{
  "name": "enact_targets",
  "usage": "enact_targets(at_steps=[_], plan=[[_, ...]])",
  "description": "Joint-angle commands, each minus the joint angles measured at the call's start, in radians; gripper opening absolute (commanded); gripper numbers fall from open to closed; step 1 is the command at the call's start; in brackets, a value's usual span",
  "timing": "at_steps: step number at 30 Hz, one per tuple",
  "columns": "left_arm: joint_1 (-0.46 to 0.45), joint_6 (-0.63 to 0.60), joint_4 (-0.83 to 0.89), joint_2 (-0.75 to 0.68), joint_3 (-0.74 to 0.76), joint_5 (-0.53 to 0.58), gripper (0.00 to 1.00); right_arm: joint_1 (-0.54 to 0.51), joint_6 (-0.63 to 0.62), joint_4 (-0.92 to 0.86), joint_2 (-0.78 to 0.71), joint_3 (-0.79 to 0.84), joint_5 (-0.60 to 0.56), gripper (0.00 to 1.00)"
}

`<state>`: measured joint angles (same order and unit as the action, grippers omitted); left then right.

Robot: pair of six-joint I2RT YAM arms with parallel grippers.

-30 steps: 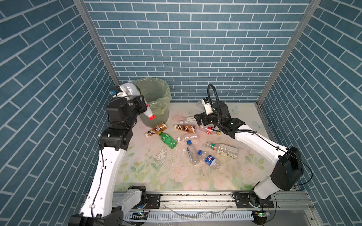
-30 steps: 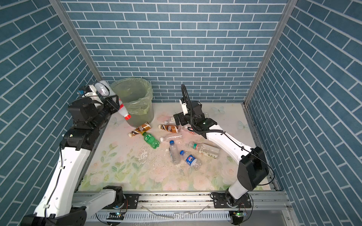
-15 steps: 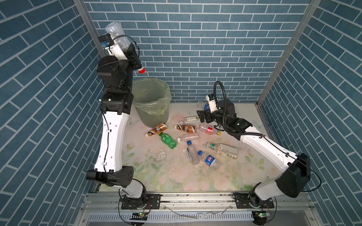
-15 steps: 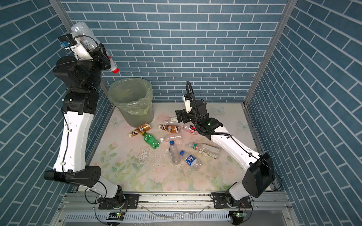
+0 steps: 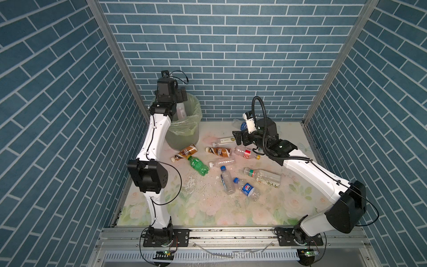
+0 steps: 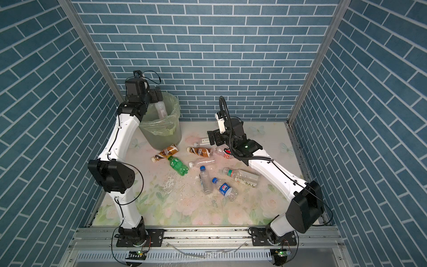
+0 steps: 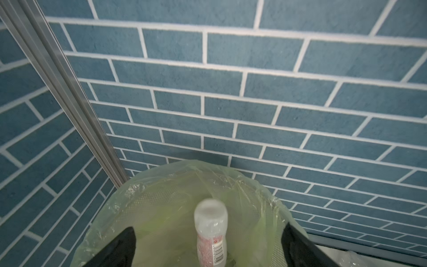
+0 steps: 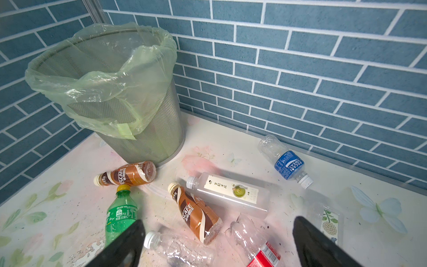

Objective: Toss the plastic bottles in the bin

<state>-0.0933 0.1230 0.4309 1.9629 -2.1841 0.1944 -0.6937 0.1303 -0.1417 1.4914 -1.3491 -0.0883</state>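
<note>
Left wrist view alone shows the red-printed label: a clear bottle (image 7: pixel 211 238), apparently loose, between spread jaws of the left gripper (image 7: pixel 209 231), over the far-left bin (image 7: pixel 233 172).

We stand in a lab test booth built for robots: blue brick-print wall panels (image 7: pixel 277 92) meet at a bare aluminium post (image 7: pixel 69 92) just beyond our left fingers (image 7: pixel 123 248). Below our right fingers (image 8: pixel 126 245) spreads a flower-printed tabletop (image 8: pixel 231 143), and behind them both white arms (image 5: pixel 157 136) are bolted to a metal rail (image 5: pixel 231 238) along the booth's open front.
</note>
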Motion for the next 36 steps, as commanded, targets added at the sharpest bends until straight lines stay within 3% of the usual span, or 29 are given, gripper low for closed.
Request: enact_targets(at_steps=[1,11,17,27,32,36], plan=[[-0.02,0.001,-0.033,-0.097,-0.039,0.006,0.99,-0.004,-0.017,0.014,-0.034,0.034,-0.01,0.99],[-0.102,-0.026,-0.007,-0.095,-0.06,-0.001,0.99,-0.002,-0.01,-0.007,-0.039,0.046,-0.047,0.99],[-0.229,0.0,0.039,-0.096,-0.092,-0.092,0.99,0.048,0.03,-0.094,-0.051,0.049,-0.067,0.99],[-0.448,0.324,-0.018,-0.056,0.05,-0.367,0.99,0.204,0.112,-0.339,-0.169,0.178,-0.079,0.99],[-0.484,0.557,-0.175,-0.043,0.248,-0.513,0.99,0.203,0.127,-0.509,-0.208,0.246,-0.049,0.99],[-0.499,0.6,-0.306,-0.086,0.421,-0.525,0.99,0.202,0.137,-0.555,-0.232,0.325,0.001,0.98]])
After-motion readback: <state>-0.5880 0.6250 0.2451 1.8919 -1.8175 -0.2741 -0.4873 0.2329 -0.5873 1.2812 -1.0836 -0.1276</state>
